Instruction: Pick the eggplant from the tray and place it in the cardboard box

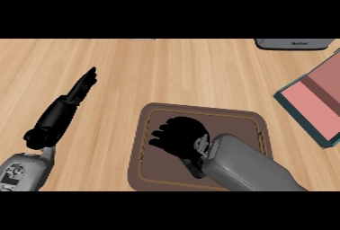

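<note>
Eggplant hidden, presumably under the black right hand [178, 137], so its place cannot be told for sure. Brown rounded-square tray [249, 121] with a thin gold line inside its rim, lying on the light wooden desk [186, 67] at 6 o'clock. Right hand curled down over the tray's middle; whether anything sits inside the curl cannot be told. At 3 o'clock, teal-edged box with pink inner flaps [315, 105], contents unseen. At 9 o'clock, black left hand [83, 85], fingers straight, holding nothing. Grey object [292, 43] at 1 o'clock, cut by the edge.
</note>
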`<state>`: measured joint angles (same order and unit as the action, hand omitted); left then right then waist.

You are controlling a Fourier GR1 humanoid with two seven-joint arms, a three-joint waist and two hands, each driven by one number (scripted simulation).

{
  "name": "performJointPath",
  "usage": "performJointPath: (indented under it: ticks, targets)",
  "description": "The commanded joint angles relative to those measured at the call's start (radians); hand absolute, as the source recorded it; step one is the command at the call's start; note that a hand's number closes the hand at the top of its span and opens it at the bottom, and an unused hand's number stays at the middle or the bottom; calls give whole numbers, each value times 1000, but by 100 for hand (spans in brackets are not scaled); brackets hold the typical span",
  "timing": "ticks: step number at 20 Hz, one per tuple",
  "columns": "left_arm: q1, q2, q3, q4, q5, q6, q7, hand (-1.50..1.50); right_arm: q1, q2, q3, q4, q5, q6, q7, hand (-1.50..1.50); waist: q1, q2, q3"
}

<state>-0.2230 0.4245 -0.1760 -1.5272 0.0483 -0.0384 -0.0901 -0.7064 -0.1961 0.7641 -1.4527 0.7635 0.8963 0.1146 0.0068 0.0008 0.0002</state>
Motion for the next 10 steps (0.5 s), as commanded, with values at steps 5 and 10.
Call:
performJointPath:
  ticks: [5, 10]
  targets:
    - [79, -2, 41, -126, -31, -41, 39, 0, 27, 14, -31, 37, 102, 1, -76, -150, 2, -3, 0]
    - [-31, -87, 34, 30, -80, -33, 25, 0, -9, 54, -11, 206, 217, -108, -137, -150, -1, 1, 0]
